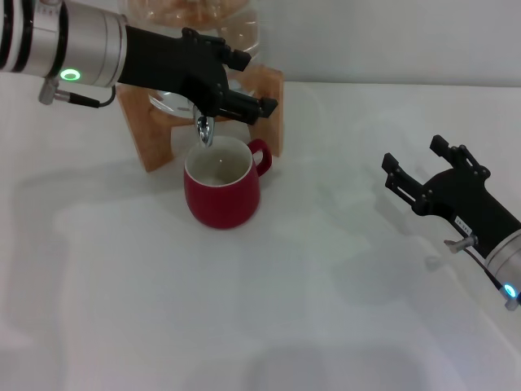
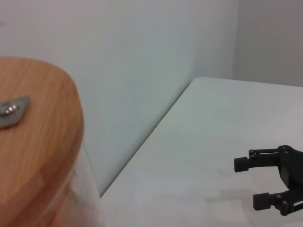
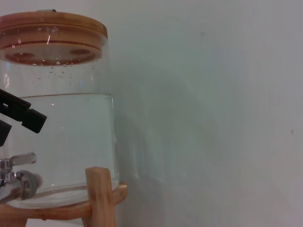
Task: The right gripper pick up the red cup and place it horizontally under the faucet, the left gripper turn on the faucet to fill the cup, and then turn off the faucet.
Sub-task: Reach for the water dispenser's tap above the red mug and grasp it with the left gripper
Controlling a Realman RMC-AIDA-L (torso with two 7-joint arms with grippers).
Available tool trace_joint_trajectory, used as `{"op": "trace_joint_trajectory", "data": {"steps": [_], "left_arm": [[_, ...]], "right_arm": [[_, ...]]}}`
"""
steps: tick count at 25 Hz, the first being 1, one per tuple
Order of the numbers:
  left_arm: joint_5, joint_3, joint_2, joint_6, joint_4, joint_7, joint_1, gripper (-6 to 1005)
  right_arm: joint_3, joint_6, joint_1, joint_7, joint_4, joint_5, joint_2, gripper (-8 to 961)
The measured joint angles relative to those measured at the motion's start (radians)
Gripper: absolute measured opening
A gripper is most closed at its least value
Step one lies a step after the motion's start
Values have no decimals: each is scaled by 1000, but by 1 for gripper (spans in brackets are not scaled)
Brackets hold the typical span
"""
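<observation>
Our left gripper (image 1: 244,102), the black two-fingered claw on the silver cylindrical arm, sits at the small chrome faucet (image 1: 203,130), its fingers reaching across just above the downward spout. We judge this puts it at the lever, but it is open, not clenched on it.

Directly beneath the spout stands the squat glossy red cup (image 1: 221,183), upright with its white inside facing up and its loop handle towards the wooden stand (image 1: 155,130). So placed, it should catch whatever the spout lets fall.

The clear glass water jug (image 3: 66,137), wooden-lidded, shows water well up its wall.

Our right gripper (image 1: 407,175), black claw, hovers well apart above the white table (image 1: 309,309), fingers spread and holding nothing, clear of the cup.
</observation>
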Motion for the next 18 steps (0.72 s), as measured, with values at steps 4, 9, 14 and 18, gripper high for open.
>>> {"op": "trace_joint_trajectory", "data": {"steps": [4,9,14,18], "left_arm": [[0,0,-1,1,-7,1,-1,858],[8,0,-2,1,-7,-3,5,858],[14,-1,-7,3,-7,-2,15,857],[14,-2,-10,10,-7,1,18,857]], "right_arm": [[0,0,-2,0,0,0,0,842],[0,0,-3,0,0,-2,0,842],[0,0,-3,0,0,-6,0,842],[0,2,-3,0,0,-9,0,842]]}}
